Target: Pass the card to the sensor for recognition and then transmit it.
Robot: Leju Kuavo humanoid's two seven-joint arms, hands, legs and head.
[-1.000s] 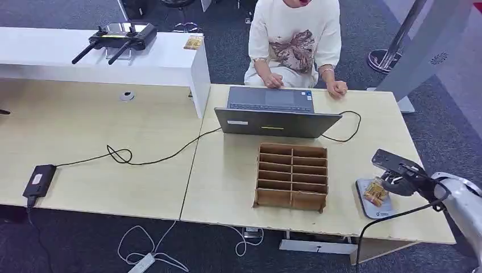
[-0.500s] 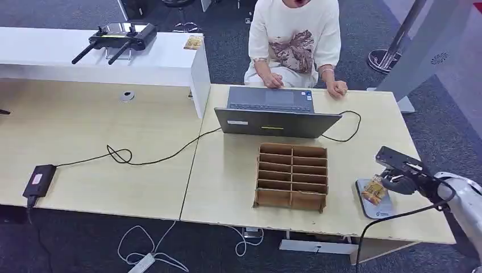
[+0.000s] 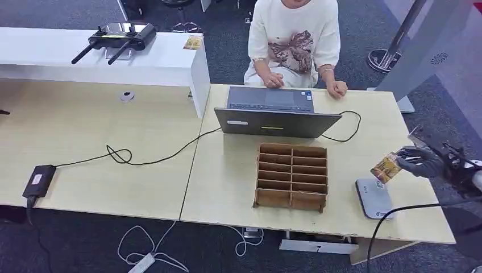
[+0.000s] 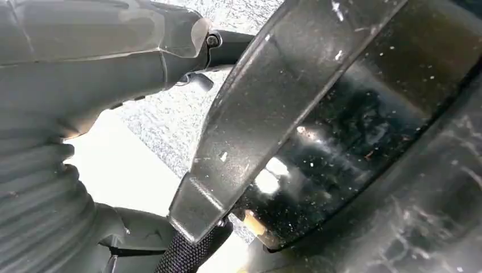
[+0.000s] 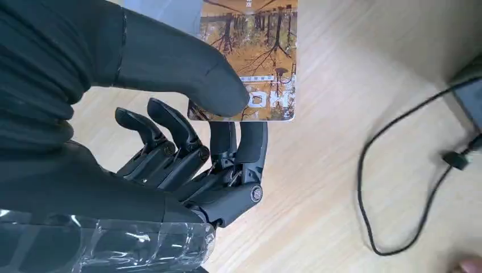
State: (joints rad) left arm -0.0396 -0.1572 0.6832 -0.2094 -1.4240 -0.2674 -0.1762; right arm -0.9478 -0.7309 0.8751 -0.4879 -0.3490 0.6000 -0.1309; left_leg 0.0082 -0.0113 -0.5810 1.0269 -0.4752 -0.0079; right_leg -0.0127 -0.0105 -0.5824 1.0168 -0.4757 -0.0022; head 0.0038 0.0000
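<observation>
On my desk: an open laptop (image 3: pixel 273 111) at the far edge, a person (image 3: pixel 295 42) seated behind it with both hands at the desk's edge. A brown cardboard divider tray (image 3: pixel 291 176) in front of the laptop. A black cable (image 3: pixel 136 159) running left to a power brick (image 3: pixel 38 181). On the white counter (image 3: pixel 102 60), a black controller (image 3: pixel 116 37) with two antennas.

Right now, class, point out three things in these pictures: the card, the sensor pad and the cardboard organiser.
card (image 5: pixel 250 54), right wrist view, middle of its printed face.
sensor pad (image 3: pixel 373 199), head view, centre of its grey top.
cardboard organiser (image 3: pixel 292 177), head view, its central divider.
</observation>
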